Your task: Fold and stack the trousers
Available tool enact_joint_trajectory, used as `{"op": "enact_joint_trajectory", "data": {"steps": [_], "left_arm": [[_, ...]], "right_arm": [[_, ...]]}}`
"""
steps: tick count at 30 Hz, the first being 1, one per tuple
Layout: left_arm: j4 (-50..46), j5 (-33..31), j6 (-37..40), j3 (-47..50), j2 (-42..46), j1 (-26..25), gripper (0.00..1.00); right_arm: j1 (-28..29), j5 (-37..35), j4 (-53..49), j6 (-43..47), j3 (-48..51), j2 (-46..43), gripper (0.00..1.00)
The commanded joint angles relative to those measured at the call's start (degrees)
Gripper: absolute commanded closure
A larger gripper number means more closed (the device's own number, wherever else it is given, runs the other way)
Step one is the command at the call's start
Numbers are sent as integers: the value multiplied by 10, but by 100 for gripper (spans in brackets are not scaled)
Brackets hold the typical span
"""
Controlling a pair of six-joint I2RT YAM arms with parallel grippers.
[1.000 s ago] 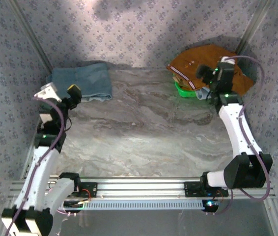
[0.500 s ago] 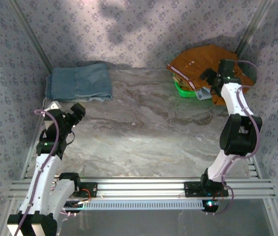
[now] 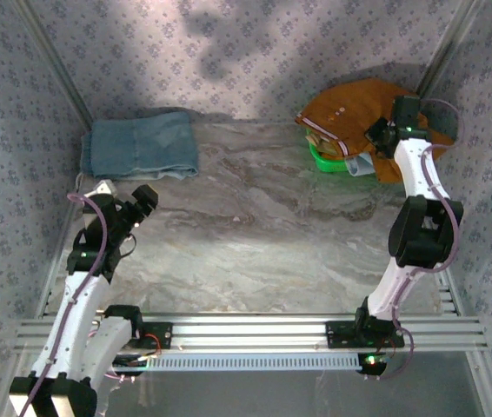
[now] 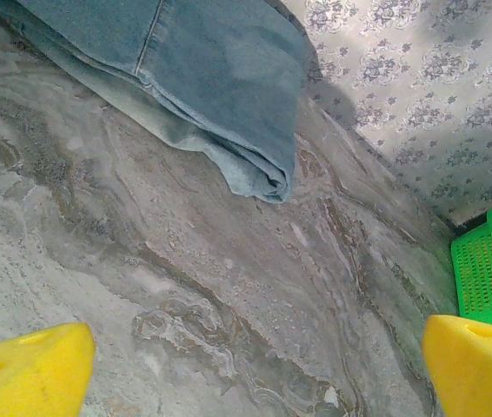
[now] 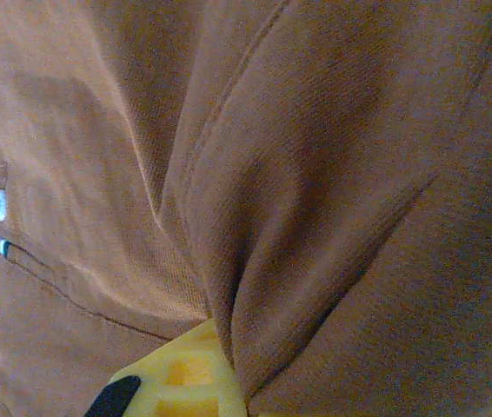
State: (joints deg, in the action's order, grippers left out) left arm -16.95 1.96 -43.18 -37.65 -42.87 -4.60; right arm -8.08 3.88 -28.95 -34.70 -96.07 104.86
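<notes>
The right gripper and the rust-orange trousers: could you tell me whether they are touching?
Touching. In the right wrist view a ridge of the trousers is pinched up at the right gripper, cloth pressed against its yellow finger.

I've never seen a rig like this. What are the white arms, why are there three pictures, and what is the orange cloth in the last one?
These are two robot arms bolted to the near edge of a marble-patterned table. Each ends in a two-finger gripper. The wide picture comes from a fixed camera above and behind the arms. The other two come from small cameras on the wrists, so the yellow shapes are the robot's own fingertips. The left gripper is open and holds nothing. Its camera looks across the table at folded blue jeans and a green basket. The right gripper reaches into the far right corner. It is shut on a fold of the rust-orange trousers, which are piled on the basket.
</notes>
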Motion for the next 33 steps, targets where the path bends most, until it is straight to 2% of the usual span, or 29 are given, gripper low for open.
{"op": "enact_joint_trajectory", "data": {"steps": [1, 7, 11, 14, 18, 21, 22, 24, 27, 30, 33], "left_arm": [[-5, 12, 4, -20, 0, -7, 4], [-14, 14, 15, -41, 5, -13, 6], [-17, 11, 21, -60, 10, -13, 6], [-29, 2, 24, -81, 12, -14, 6], [-54, -18, 22, -109, 28, -13, 8], [-66, -45, 19, -115, 53, -13, 8], [-67, -49, 18, -114, 59, -13, 8], [-72, -46, 17, -111, 61, -13, 7], [-77, -20, 5, -97, 55, -13, 8], [-64, 2, -3, -77, 57, -14, 8], [-72, 14, 4, -74, 51, -15, 8]], "right_arm": [[47, 8, -15, 41, -27, -88, 100], [121, -25, -28, 76, -35, -188, 100], [194, -27, -40, 99, -42, -244, 100], [285, -52, -51, 118, -38, -281, 100], [449, -113, -52, 131, -1, -319, 100], [548, -142, -47, 135, 24, -303, 100], [566, -146, -52, 143, 23, -289, 100], [582, -196, -75, 139, 29, -259, 100], [544, -196, -73, 136, 47, -225, 100], [501, -159, -57, 130, 57, -224, 100], [482, -129, -57, 135, 48, -232, 100]]}}
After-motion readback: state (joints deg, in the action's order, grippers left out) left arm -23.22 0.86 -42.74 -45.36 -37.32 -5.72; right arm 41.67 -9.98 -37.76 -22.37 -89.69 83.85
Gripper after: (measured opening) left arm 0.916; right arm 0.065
